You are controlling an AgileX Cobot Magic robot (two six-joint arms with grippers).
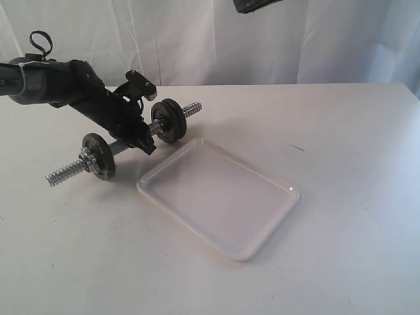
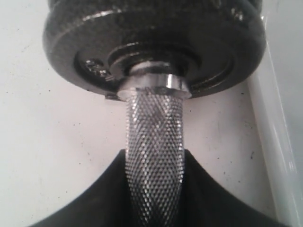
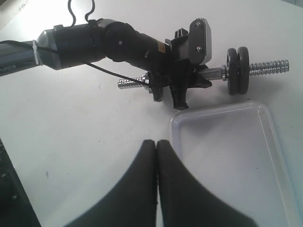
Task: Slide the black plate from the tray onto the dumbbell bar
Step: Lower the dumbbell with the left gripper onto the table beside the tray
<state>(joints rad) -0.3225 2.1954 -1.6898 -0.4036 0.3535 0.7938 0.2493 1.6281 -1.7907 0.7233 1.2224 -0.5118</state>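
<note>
Left gripper (image 1: pixel 140 135) clamps dumbbell bar (image 1: pixel 65 172), angled diagonally beside tray (image 1: pixel 223 197).

A: Exterior view: light is falling even and diffuse from above. The bench (image 1: pixel 341 131) is reading near-white; shadows under the tray (image 1: pixel 289 191) are showing faint and soft.

B: Small glints are sparking on the tray's rim corners. Left wrist view?

A: The dumbbell bar (image 2: pixel 154 142) knurling is resolving sharp mid-length; the dark disc (image 2: pixel 61 33) is catching streaky glare and softening at its edges.

B: Right wrist view: bench is blowing out in one patch; the right end effector (image 3: pixel 155 142) is rendering as flat black, detail crushing.
</note>
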